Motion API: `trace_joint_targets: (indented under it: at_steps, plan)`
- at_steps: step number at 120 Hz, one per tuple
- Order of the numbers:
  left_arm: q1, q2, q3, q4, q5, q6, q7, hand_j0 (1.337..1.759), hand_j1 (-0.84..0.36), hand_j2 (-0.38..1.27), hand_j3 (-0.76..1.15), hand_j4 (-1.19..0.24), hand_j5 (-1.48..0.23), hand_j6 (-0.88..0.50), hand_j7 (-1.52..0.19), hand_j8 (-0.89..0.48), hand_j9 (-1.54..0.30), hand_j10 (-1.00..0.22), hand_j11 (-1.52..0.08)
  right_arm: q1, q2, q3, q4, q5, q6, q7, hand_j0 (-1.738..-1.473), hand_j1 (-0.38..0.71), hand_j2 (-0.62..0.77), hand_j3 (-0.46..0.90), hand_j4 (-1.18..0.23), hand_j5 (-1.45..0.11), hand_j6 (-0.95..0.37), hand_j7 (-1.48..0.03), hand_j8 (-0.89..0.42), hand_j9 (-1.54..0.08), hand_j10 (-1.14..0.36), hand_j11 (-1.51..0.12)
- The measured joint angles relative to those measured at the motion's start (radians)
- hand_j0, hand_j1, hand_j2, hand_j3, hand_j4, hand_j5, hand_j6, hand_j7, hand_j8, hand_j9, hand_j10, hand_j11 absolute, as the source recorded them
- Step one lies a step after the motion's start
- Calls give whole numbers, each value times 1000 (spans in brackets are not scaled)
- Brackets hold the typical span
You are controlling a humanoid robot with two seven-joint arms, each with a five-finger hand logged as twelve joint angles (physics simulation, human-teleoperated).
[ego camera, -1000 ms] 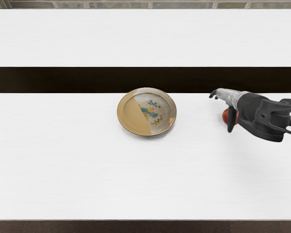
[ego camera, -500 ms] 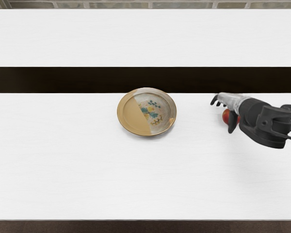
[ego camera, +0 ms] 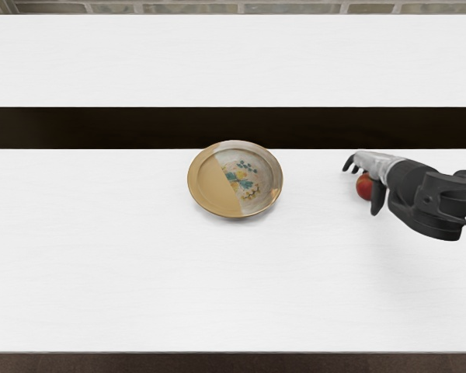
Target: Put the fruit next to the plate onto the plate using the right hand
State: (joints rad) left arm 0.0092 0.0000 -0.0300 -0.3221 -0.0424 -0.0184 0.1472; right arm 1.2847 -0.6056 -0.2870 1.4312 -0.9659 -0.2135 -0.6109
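The right hand, reaching in from the right edge, arches with loosely spread fingers over the small red fruit without closing on it, the fruit resting on the white table well right of the golden plate.

We see a small round red fruit lying on the white table, at the right side of the scene. Its right part is hidden under the right hand, so we cannot tell its full shape. The plate lies flat, well apart to the left of the fruit, near the middle. It is round with a golden rim; its left part is plain gold-brown, its right part pale with blue-green and yellow flowers.
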Motion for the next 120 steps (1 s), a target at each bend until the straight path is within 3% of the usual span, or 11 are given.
trace_joint_targets:
  at_steps: [42, 120]
  plan:
    - [0, 0, 0, 0, 0, 0, 0, 1658, 349, 0, 0, 0, 0, 0, 0, 0, 0, 0, 0, 3, -18, 0, 0, 0, 0, 0, -1658, 27, -60, 0, -318, -410, -319, -410, -319, -410, -318, -410]
    - [0, 0, 0, 0, 0, 0, 0, 1658, 349, 0, 0, 0, 0, 0, 0, 0, 0, 0, 0, 2, -12, 3, 1, 0, 0, 0, -1657, 204, -63, 0, -474, -614, -475, -613, -409, -615, -473, -615]
